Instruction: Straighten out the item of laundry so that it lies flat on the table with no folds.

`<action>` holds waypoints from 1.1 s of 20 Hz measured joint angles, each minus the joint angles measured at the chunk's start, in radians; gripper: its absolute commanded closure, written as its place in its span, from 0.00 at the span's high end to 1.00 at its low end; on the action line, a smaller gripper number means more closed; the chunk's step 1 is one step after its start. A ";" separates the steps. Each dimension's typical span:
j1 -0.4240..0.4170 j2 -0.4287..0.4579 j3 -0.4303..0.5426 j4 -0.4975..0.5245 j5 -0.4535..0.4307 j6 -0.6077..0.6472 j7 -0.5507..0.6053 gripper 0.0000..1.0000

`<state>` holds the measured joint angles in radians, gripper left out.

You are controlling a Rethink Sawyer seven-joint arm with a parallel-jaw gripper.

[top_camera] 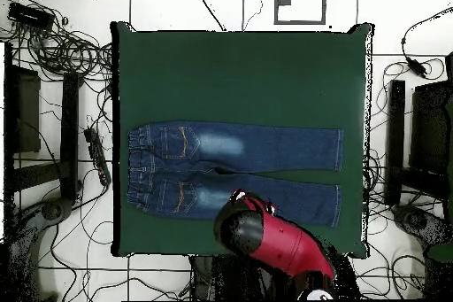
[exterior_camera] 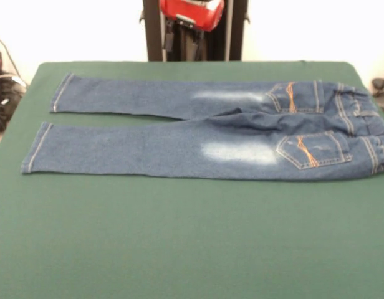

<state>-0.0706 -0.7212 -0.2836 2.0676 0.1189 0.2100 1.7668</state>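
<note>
The jeans are lying spread out on my green table, back side up, both legs stretched side by side. In the front view I have the waistband at the right edge of the cloth and the two cuffs pointing left, with a narrow strip of green showing between the legs toward the cuffs. I can see the two back pockets with their orange stitching and a whitish faded patch on each leg just left of the pockets. There is some bunching of denim between the pockets, around the seat, and the elastic waistband looks gathered.

From overhead the jeans sit on the half of the table nearer the robot's base, waistband close to the table's left edge.

My arm is pulled back: overhead, its red and black body angles in from the base, its rounded end hanging over the edge of the leg nearest the base. In the front view the red housing and the dark fingers below it show at the top edge. The gripper's jaws are set wide open.
</note>
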 measured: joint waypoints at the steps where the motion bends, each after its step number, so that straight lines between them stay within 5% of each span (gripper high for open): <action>1: 0.002 0.000 0.001 0.004 0.011 0.000 0.017 1.00; 8: -0.001 0.000 0.004 0.035 0.160 -0.001 0.141 1.00; 22: 0.064 0.051 0.011 0.036 0.254 -0.083 0.241 1.00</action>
<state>-0.0063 -0.6703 -0.2721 2.1035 0.3727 0.1274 2.0076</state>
